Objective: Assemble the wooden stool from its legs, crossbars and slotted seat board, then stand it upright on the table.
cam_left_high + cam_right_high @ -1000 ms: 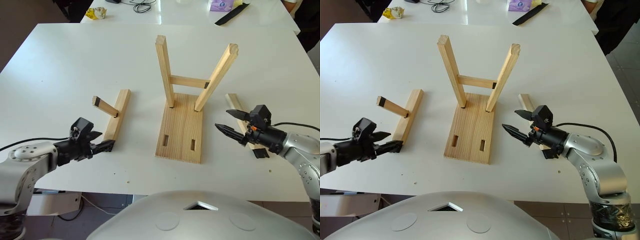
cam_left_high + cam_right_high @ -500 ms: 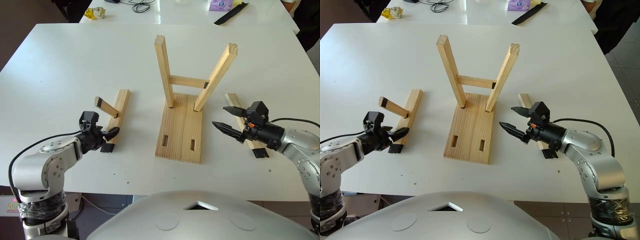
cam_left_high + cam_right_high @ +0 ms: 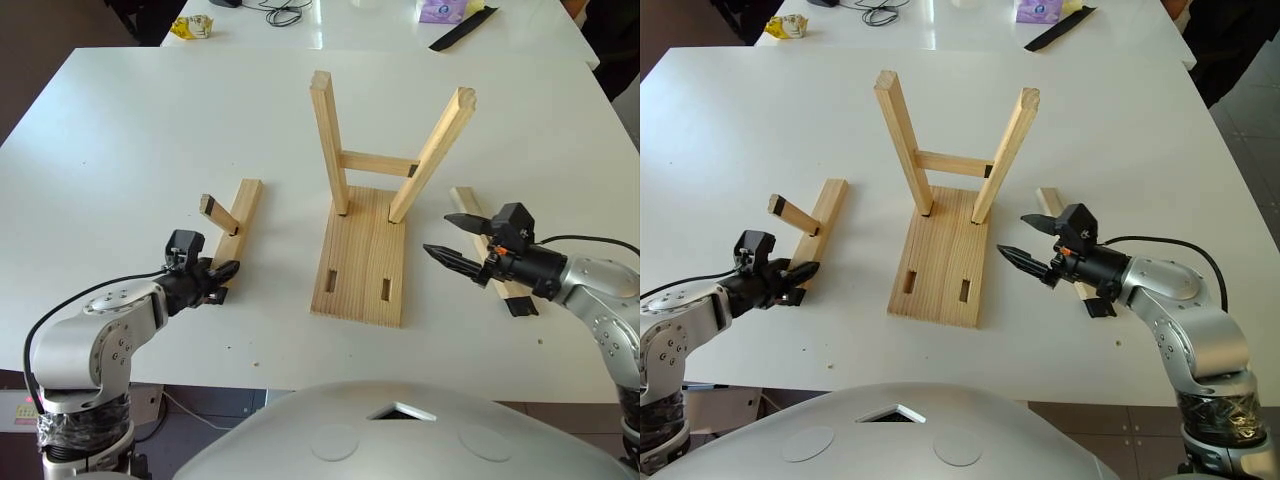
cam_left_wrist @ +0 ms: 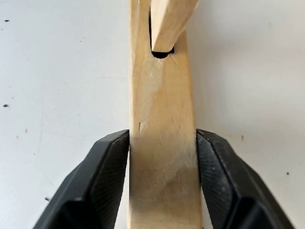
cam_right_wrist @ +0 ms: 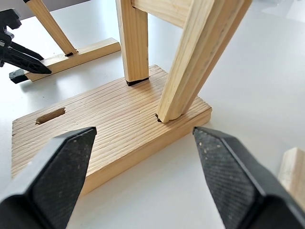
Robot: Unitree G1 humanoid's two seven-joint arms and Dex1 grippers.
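Since a second ago, the left tool [image 3: 222, 282] has come in from off the near end of the loose leg [image 3: 240, 222] and now clamps it from both sides; the right tool [image 3: 438, 233] has eased slightly toward the seat board [image 3: 365, 262].

On the white surface [image 3: 120, 130] the seat board lies flat at the centre. Two upright legs [image 3: 330, 145] joined by a crossbar [image 3: 378, 163] stand in its far end, and two slots [image 3: 330, 281] near its front edge are unfilled.

The gripped leg lies left of the board, its near end hidden under the tool, with a short crossbar [image 3: 218, 214] angling up from it. A second loose leg [image 3: 468, 212] lies right of the board, mostly covered by the right tool.

The left forearm reaches low across the front edge. The right tool hovers with its fingers spread wide, pointing at the board.
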